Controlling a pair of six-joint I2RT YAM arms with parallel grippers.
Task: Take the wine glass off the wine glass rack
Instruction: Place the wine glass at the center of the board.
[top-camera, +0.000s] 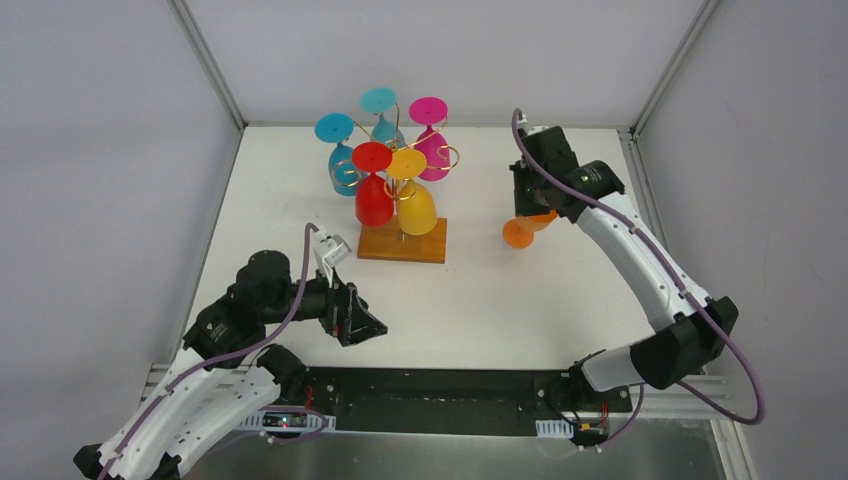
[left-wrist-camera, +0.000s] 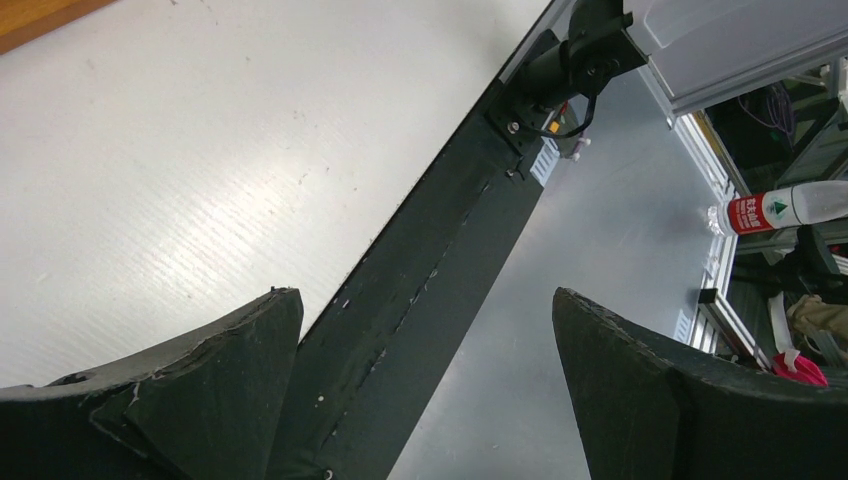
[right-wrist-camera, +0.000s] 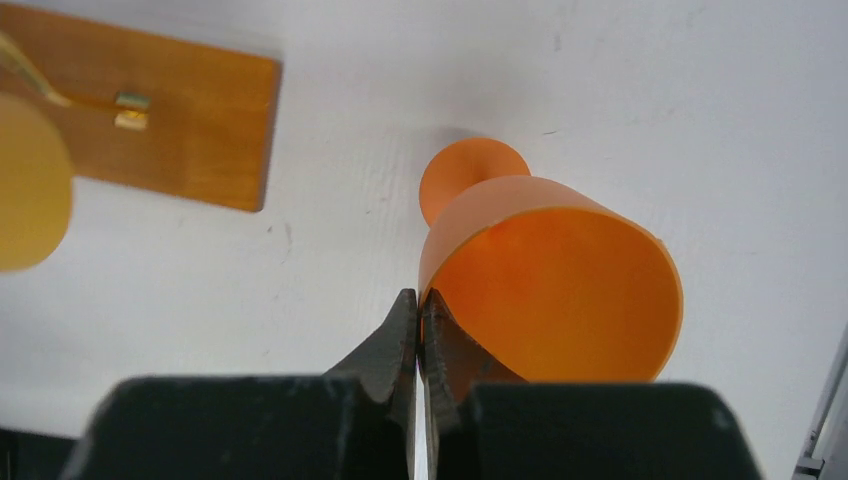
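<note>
right hand (right-wrist-camera: 418, 318) pinches rim of tilted orange plastic wine glass (right-wrist-camera: 560, 290), already clear of gold wire wine glass rack (top-camera: 400, 185) to hand's left | left hand (top-camera: 357, 322) spread, idle | to do: level glass, lower gently, then release

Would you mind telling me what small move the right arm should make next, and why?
Probably lower the orange wine glass onto the table, then release. The right gripper is pinched shut on its rim, and it hangs tilted, well clear of the wine glass rack.
</note>
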